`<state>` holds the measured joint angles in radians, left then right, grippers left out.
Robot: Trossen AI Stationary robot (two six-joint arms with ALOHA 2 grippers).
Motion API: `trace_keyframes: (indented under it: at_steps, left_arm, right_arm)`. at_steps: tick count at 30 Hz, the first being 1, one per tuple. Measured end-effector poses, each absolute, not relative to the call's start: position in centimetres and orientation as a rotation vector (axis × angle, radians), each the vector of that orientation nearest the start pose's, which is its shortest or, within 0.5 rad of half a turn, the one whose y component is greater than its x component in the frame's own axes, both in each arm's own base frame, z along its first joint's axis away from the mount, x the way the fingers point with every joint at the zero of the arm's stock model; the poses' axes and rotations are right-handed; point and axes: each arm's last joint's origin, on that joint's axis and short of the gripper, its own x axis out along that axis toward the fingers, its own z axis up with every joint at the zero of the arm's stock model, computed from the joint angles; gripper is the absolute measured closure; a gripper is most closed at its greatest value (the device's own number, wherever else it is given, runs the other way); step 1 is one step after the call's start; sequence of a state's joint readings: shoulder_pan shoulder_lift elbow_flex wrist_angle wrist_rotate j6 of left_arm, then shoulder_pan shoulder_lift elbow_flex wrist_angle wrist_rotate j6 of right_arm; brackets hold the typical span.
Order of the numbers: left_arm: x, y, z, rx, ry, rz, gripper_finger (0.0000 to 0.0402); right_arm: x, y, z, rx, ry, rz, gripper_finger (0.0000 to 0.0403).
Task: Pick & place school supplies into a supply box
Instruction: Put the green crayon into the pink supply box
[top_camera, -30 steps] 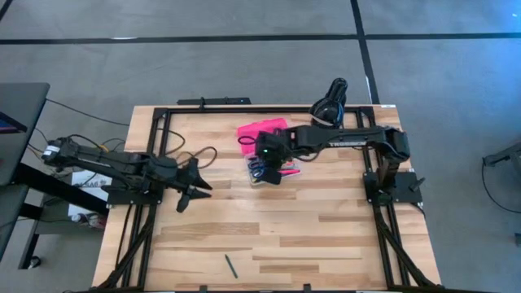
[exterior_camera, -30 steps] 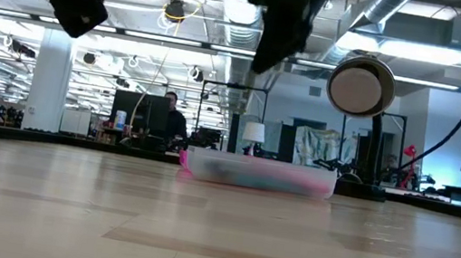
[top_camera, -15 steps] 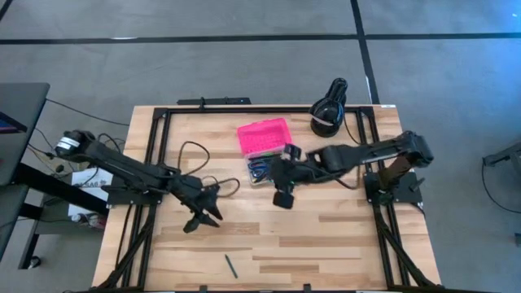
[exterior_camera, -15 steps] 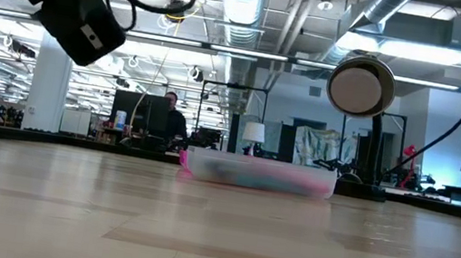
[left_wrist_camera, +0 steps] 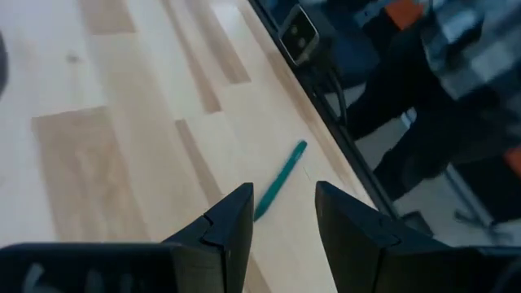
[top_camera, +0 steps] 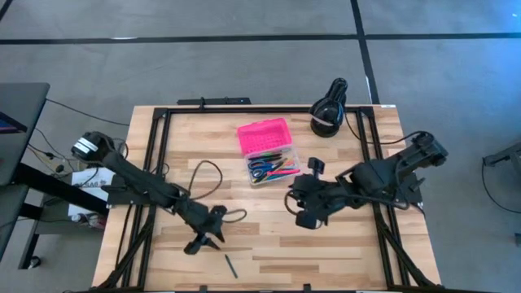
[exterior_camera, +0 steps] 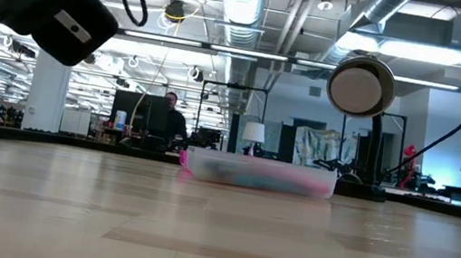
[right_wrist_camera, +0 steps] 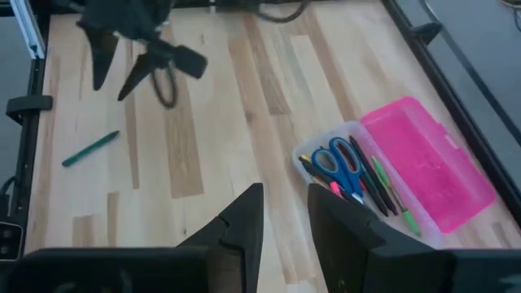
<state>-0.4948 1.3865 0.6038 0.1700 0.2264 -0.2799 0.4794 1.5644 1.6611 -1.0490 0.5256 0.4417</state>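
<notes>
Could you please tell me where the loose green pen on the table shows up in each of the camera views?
High view: green pen near the table's front edge, just beyond the left gripper.
Low view: not visible.
Left wrist view: the pen lies ahead of the open jaws, by the table edge.
Right wrist view: the pen far across the wood.
Shared landmark: the left gripper beside it.

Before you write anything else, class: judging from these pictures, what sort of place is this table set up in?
Most likely a large open robotics lab or workshop. Exposed ducts and strip lights run across the ceiling, a person sits at monitors behind the wooden table, and two robot arms work over it.
</notes>
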Motion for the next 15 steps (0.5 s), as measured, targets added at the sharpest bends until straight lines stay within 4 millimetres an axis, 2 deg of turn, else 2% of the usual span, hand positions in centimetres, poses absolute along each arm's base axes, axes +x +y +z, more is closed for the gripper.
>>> trace_keyframes:
  at_steps: [8, 15]
  left_arm:
    - [24.7, -16.2, 16.0, 0.044, 0.720, -0.607, 0.0274]
    - [26.8, -17.8, 13.2, 0.098, 0.800, -0.692, 0.0274]
  right_arm:
    - [27.1, 13.5, 37.5, -0.045, 0.818, -0.250, 0.0310]
    - [27.1, 13.6, 37.4, -0.045, 0.832, -0.253, 0.0310]
